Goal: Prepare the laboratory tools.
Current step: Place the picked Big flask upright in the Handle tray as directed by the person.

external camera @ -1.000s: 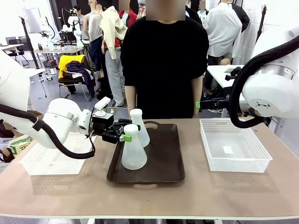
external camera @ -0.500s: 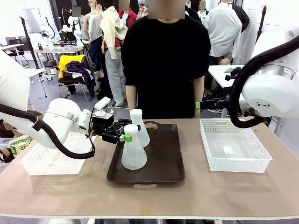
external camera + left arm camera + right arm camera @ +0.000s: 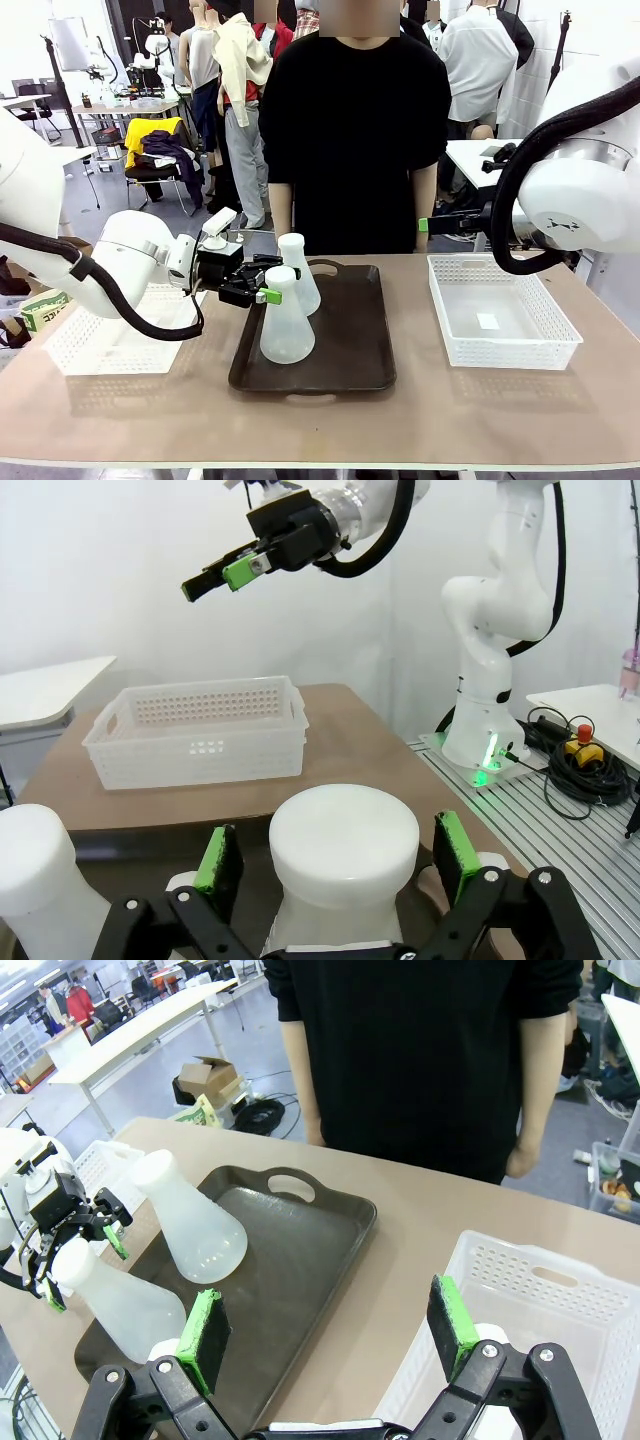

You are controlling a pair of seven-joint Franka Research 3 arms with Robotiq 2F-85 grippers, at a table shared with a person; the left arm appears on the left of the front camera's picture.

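So we've got two flasks standing upright on the dark tray [image 3: 345, 350] in the middle of the worktop [image 3: 420, 420]. The near flask [image 3: 285, 320] has its neck sitting between the fingers of our left end effector [image 3: 262, 283], which is spread wide with gaps on both sides of the neck. The far flask [image 3: 297, 272] stands just behind it. Our right end effector [image 3: 328, 1328] is spread open too, holding nothing, up above the white basket [image 3: 500, 320] on the right.
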